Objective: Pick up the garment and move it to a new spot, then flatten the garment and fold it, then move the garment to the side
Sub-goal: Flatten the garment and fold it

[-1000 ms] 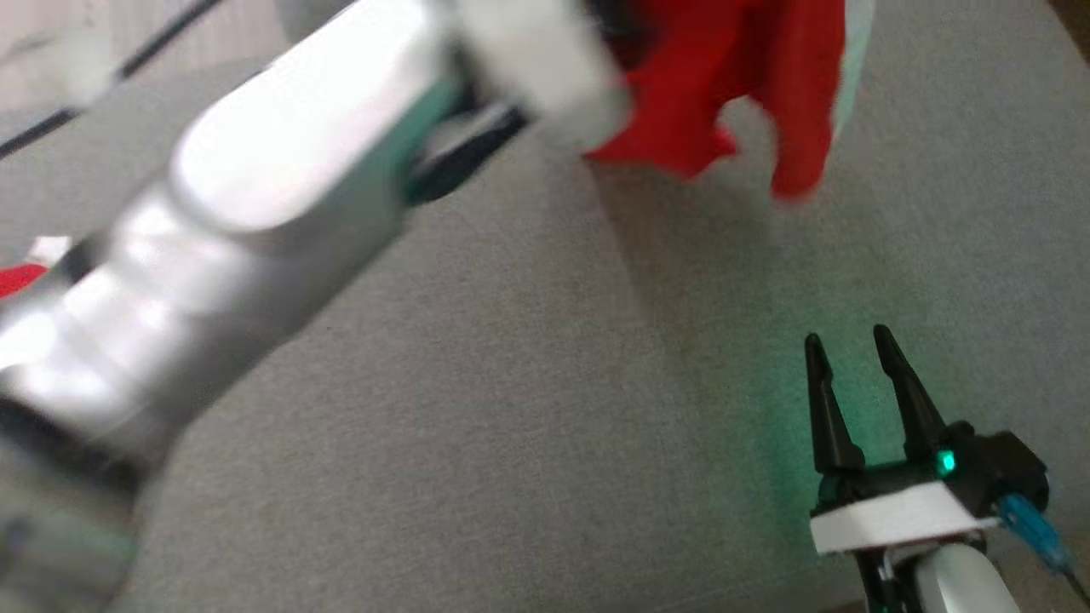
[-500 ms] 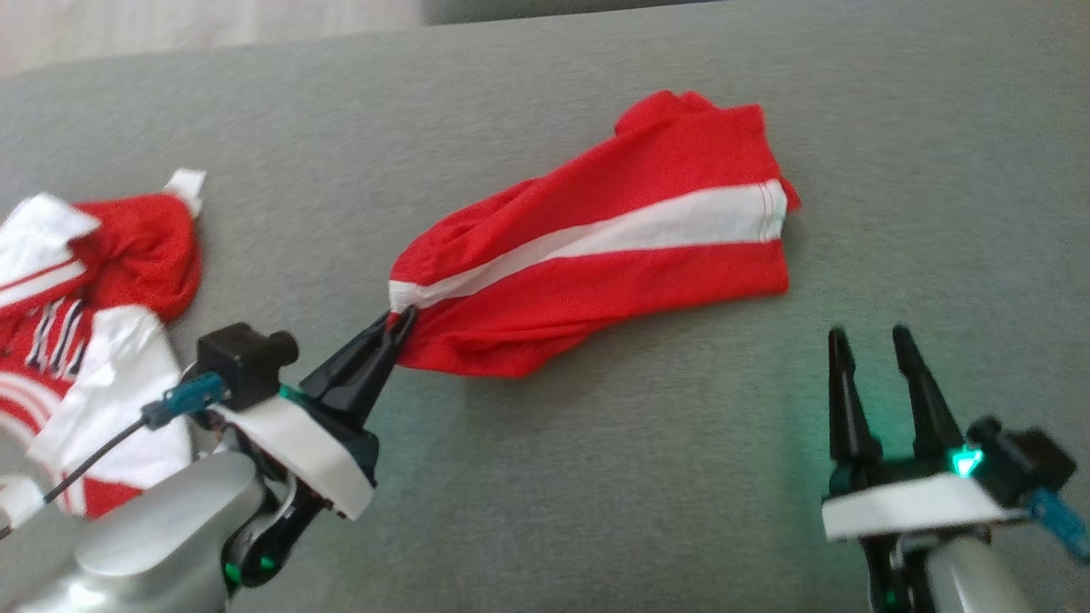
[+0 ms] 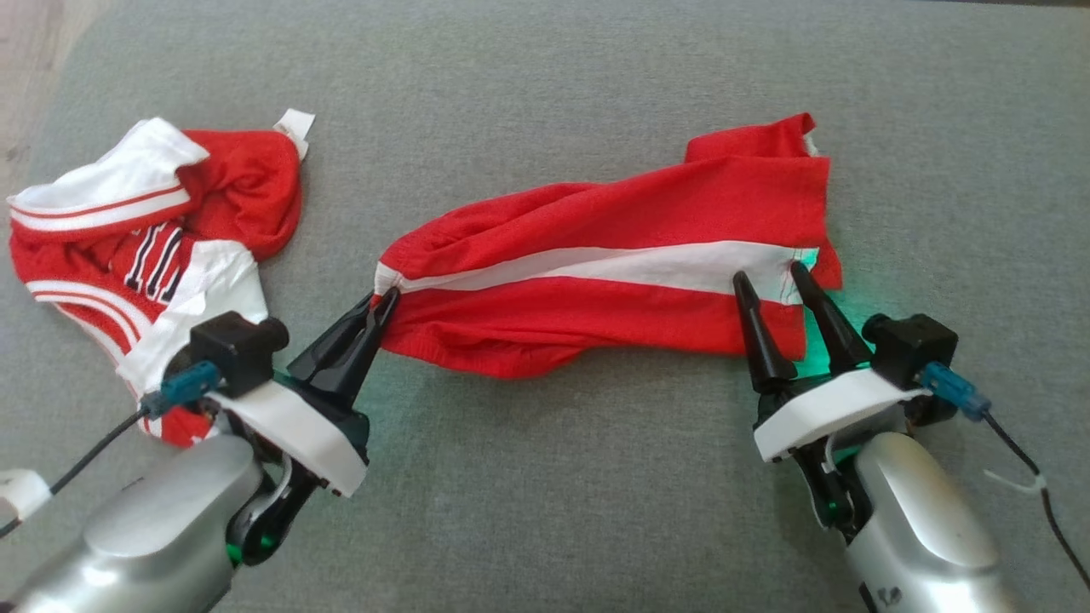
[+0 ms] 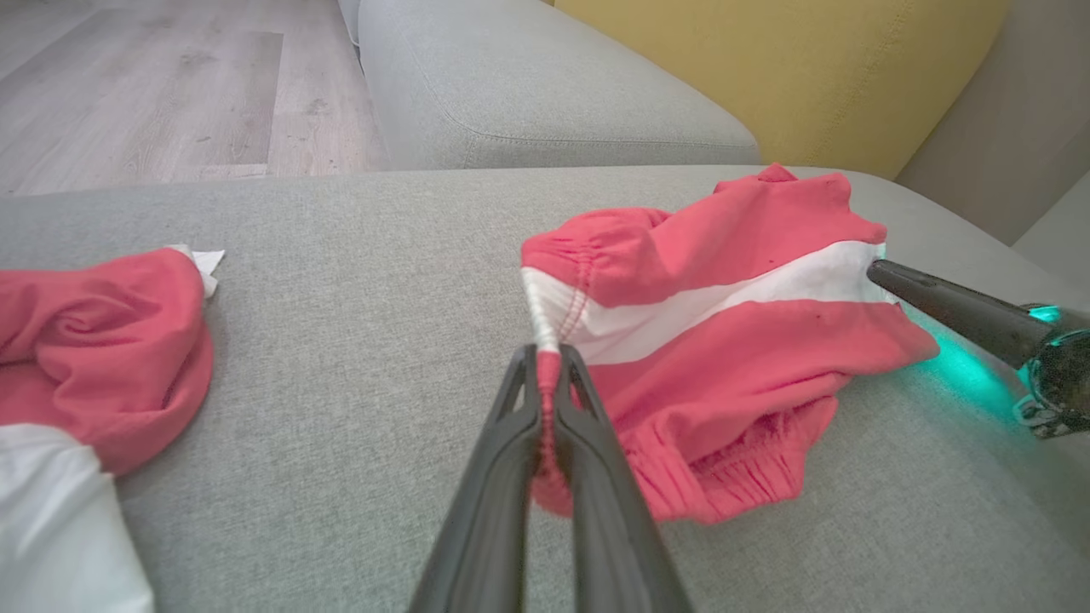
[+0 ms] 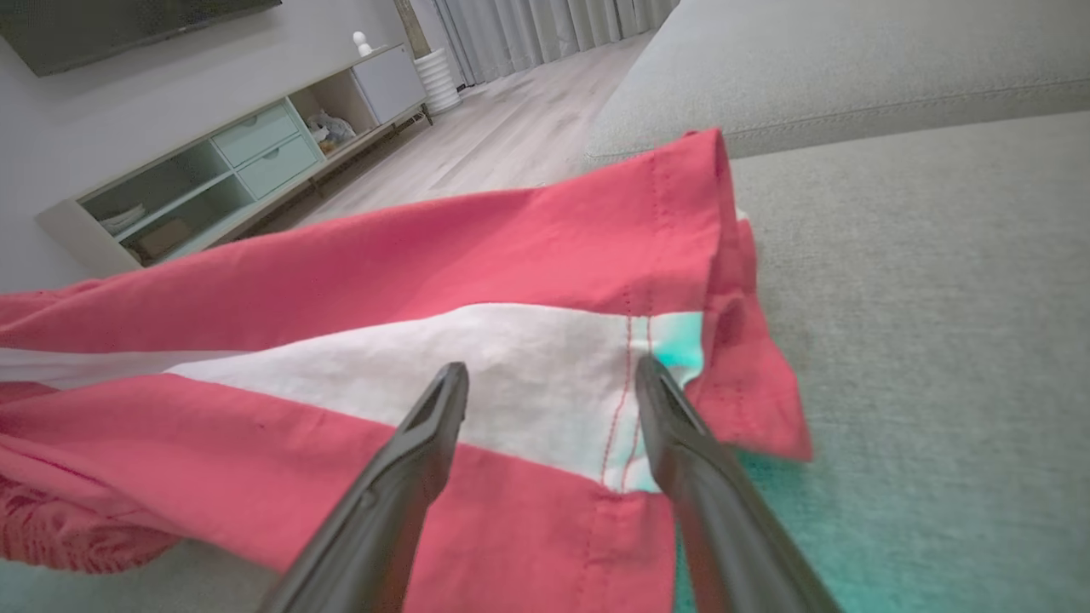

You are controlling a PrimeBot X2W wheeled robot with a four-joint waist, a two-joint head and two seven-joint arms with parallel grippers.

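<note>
Red shorts (image 3: 613, 281) lay on sofa cushion (image 3: 553, 477), right of jersey (image 3: 145, 230) | left tool (image 3: 385, 300) clamped waistband end nearest jersey, likely anchoring for flattening | right tool (image 3: 766, 271) gaped empty over hem farthest from jersey.

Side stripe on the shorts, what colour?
White stripe on red shorts; head view shows it best.

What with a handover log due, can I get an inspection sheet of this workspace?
Surface: grey sofa seat, fabric.
Job's things: red shorts with white stripe, lying stretched out between the grippers.
Clutter: crumpled red-and-white jersey, on the robot's left.
Grippers: left gripper shut on the shorts' waistband; right gripper open over the hem end.
Cables: right wrist cable and left wrist cable, trailing off the wrists.
Surroundings: wood floor, yellow cushion, TV cabinet.
</note>
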